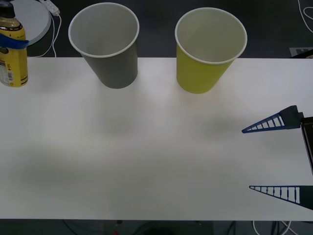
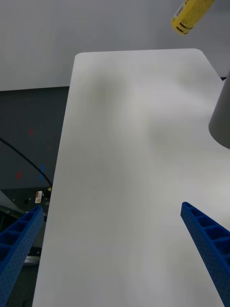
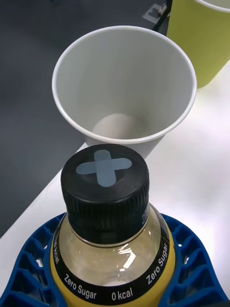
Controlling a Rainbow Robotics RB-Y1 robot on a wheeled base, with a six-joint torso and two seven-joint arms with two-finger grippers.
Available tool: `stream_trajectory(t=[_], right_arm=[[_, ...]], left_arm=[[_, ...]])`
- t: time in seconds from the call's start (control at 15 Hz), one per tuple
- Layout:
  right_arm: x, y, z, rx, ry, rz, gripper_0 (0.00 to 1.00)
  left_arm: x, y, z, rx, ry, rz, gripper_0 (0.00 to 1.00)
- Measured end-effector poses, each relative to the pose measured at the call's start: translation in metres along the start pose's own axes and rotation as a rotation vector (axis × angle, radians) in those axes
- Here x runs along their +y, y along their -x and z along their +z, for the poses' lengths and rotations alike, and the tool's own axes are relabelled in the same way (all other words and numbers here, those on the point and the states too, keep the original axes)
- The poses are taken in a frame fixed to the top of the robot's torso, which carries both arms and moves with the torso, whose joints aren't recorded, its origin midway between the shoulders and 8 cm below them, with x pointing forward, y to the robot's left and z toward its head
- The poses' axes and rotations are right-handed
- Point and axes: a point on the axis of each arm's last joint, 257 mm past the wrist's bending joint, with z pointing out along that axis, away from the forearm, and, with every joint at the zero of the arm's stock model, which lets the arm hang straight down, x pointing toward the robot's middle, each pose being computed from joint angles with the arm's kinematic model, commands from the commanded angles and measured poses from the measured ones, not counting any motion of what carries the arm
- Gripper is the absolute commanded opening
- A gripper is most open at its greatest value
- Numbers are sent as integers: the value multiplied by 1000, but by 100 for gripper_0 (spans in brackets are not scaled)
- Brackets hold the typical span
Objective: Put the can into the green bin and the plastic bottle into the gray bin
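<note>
My left gripper point(image 1: 12, 42) is shut on the plastic bottle point(image 1: 11, 54), a yellow bottle with a black cap, held upright at the table's far left. In the left wrist view its blue fingers point(image 3: 28, 268) wrap the bottle point(image 3: 112, 268) just below the cap, with the gray bin point(image 3: 124, 91) open right behind it. The gray bin point(image 1: 105, 44) and the green bin point(image 1: 208, 49) stand side by side at the table's back edge. My right gripper point(image 1: 247, 159) hangs open over the table's right side, holding nothing. The can is out of view.
The white table point(image 1: 146, 156) stretches bare between the arms. A round white object point(image 1: 32, 19) with a cable lies beyond the back left corner. Dark floor surrounds the table. The right wrist view catches the bottle point(image 2: 191, 14) and the gray bin's wall point(image 2: 221, 120).
</note>
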Motion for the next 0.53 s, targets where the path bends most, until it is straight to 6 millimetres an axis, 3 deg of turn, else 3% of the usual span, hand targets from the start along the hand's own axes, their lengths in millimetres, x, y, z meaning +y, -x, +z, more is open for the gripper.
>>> stream_trajectory(t=[0.53], right_arm=[[0, 0, 0, 0, 0, 0, 100]], left_arm=[[14, 24, 3, 143, -43, 68, 0]])
